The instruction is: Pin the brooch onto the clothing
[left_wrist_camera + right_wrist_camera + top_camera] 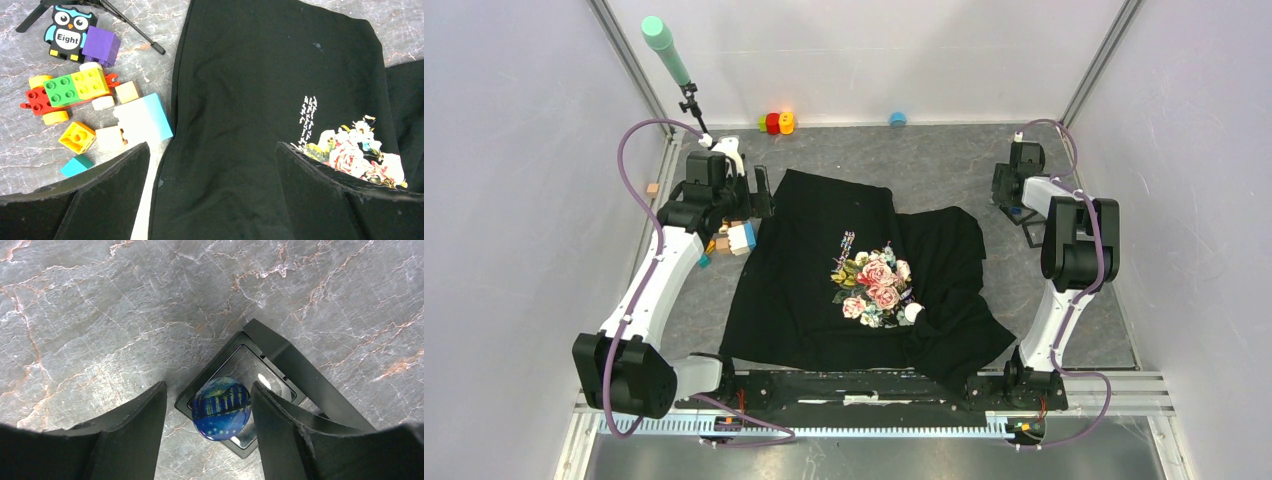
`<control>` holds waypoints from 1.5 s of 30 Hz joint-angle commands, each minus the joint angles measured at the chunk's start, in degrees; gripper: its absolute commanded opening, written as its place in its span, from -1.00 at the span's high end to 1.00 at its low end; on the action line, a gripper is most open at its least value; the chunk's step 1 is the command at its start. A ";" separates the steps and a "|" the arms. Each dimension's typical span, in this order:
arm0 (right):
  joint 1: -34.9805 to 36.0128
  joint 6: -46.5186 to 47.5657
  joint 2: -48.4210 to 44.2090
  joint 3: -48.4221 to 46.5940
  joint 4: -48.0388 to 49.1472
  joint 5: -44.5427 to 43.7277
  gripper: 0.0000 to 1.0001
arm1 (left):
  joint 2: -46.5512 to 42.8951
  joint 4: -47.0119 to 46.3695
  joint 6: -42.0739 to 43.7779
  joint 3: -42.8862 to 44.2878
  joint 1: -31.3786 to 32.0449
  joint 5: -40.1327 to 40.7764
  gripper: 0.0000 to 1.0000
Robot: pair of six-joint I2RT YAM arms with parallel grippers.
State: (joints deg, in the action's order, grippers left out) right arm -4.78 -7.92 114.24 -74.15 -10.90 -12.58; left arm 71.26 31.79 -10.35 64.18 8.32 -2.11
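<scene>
The brooch [221, 408], a small round blue badge, sits in a black stand [280, 355] near the far right corner of the desk [944, 160], between the spread jaws of the right arm [1079, 240]. It looks light, rigid and glossy, likely slippery: pinch across its rim. The limp T-shirt [814, 250] lies mid-desk; the jaws of the left arm [664, 270], also spread, hover over its far left edge.

Bright, even overhead light, soft shadows, all views sharp.

L gripper [212, 150] jaws wide, R gripper [209, 390] jaws parted (both aimed down), arms reached fwd
</scene>
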 commanded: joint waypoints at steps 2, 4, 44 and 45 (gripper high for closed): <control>-0.23 -1.21 -0.12 -1.15 -0.18 1.57 -0.26 | -0.78 -0.48 1.74 -0.28 -0.45 -1.49 -1.00; -0.23 -1.30 -0.64 -0.86 -0.18 1.79 -0.20 | -0.86 -0.50 1.66 -0.36 -0.49 -1.76 -1.00; 2.61 6.04 -9.72 5.92 -1.41 7.58 -0.12 | -1.35 -1.14 0.88 -1.17 -0.49 -4.20 -1.00; 2.94 5.98 -9.73 5.91 -1.62 7.41 -0.14 | -1.36 -1.07 0.78 -1.17 -0.49 -4.22 -1.00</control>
State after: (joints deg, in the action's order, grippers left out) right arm -3.40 -3.33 108.16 -68.73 -13.04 -6.22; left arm 71.20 31.68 -10.37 63.35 8.10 -5.10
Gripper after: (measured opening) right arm 0.554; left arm 0.995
